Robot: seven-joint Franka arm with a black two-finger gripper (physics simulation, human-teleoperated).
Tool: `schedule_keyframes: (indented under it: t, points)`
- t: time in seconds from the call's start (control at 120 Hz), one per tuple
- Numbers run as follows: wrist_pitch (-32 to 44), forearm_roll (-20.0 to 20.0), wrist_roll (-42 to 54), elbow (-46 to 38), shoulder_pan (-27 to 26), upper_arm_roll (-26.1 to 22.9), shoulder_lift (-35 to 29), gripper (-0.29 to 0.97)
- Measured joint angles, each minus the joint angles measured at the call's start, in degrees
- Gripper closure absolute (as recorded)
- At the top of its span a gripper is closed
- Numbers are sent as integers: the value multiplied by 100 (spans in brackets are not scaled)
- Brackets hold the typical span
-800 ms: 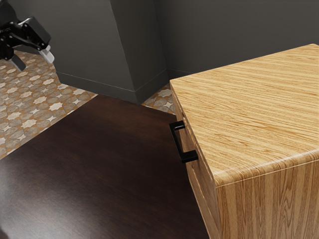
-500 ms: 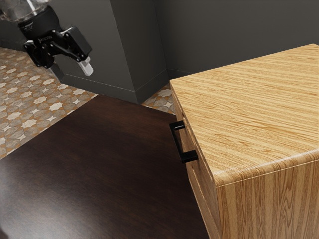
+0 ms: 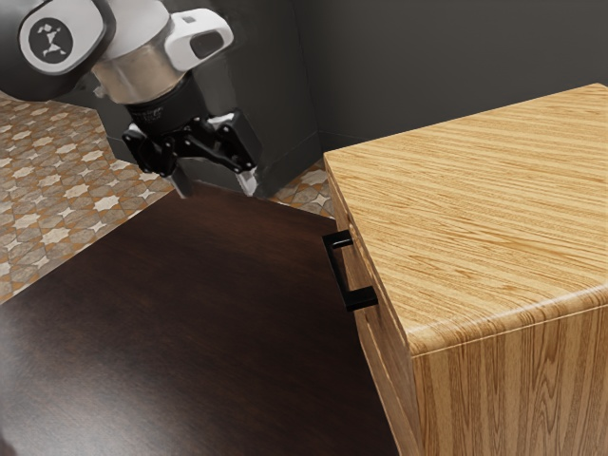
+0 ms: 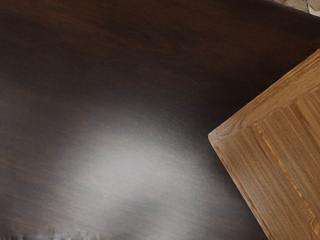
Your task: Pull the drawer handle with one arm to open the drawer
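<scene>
The gripper (image 3: 215, 182) hangs wide open and empty above the dark tabletop (image 3: 180, 332), left of the black handle (image 3: 344, 272) on the wooden cabinet (image 3: 475, 199). Best to drop lower, straddle the bar squarely, then close before pulling straight out.

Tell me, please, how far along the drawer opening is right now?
Nothing is done yet: the drawer looks shut, its front in line with the cabinet. In hand is the approach: the gripper hangs over the dark table, to the exterior view's left of the handle, fingers apart and empty. Left: reach the handle, close on it and pull the drawer out.
</scene>
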Motion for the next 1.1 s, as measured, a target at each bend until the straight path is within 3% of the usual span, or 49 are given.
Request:
schedule_keyframes:
  t: [0.058,0.092,0.125,0.167,0.267,0.342,0.475,0.583,0.783,0.883,1.1]
  points:
    - [104,-513,-81,-226,2527,-1816,-1005,2]
    - [120,-946,-123,-217,3663,-2635,-1572,2]
    - [137,-1328,-163,-139,4365,-3205,-1902,2]
    - [154,-1682,-212,-25,4739,-3631,-2079,2]
    - [153,-2187,-325,-41,4823,-3834,-2348,2]
    - [99,-2593,-391,-301,4810,-3511,-2908,2]
    - [-29,-2948,-488,-428,4656,-3158,-3243,2]
    - [-137,-3038,-554,-733,4176,-2694,-3453,2]
    - [-372,-3075,-656,-833,3843,-2544,-3510,2]
    - [-409,-3086,-700,-1151,3589,-2217,-3765,2]
    - [417,-3087,-770,-1763,3116,-2134,-3845,2]
